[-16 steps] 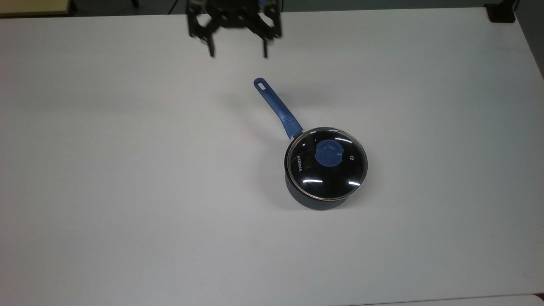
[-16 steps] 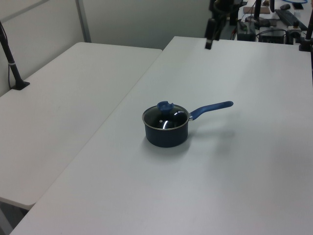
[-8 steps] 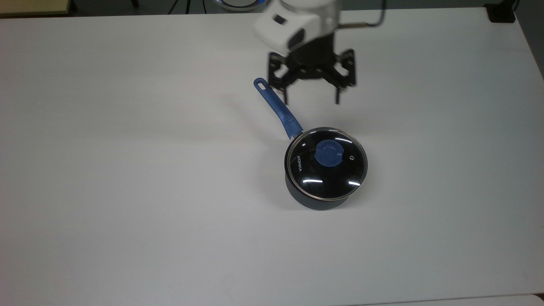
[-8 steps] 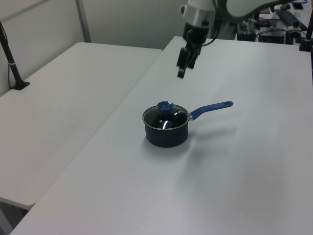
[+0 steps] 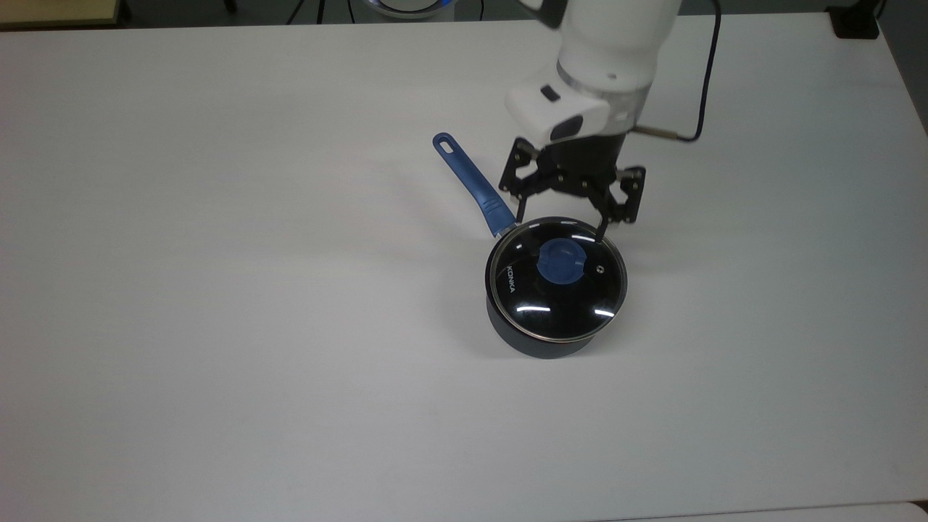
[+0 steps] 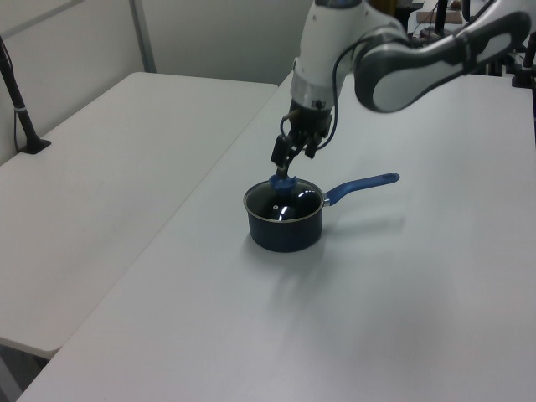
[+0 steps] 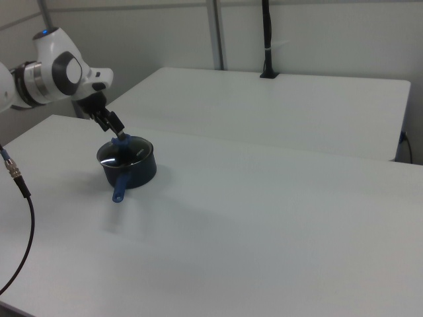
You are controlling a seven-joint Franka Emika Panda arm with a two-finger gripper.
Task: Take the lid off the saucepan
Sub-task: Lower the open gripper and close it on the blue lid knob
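The saucepan [image 5: 540,344] stands on the white table [image 5: 217,290], dark-bodied, its long blue handle [image 5: 475,185] pointing to the top view's upper left. The glass lid [image 5: 558,308] with its blue knob [image 5: 560,262] sits on the pan. My gripper [image 5: 560,225] hangs open over the lid's far edge, one finger on each side of the knob's line, just above it. In the left view the gripper [image 6: 284,167] is right above the knob [image 6: 282,182] of the saucepan [image 6: 285,233]. In the right view the gripper [image 7: 114,127] is over the lid [image 7: 123,153].
A second white table [image 6: 109,151] adjoins this one, with a black clamped post [image 6: 21,105] at its far side. A cable [image 5: 707,80] runs from the arm's wrist. A black block [image 5: 855,22] sits at the top view's upper right corner.
The arm has swept from the table's far edge towards the pan and come down. The open gripper is now just over the lid's knob. Pan and lid have not moved.
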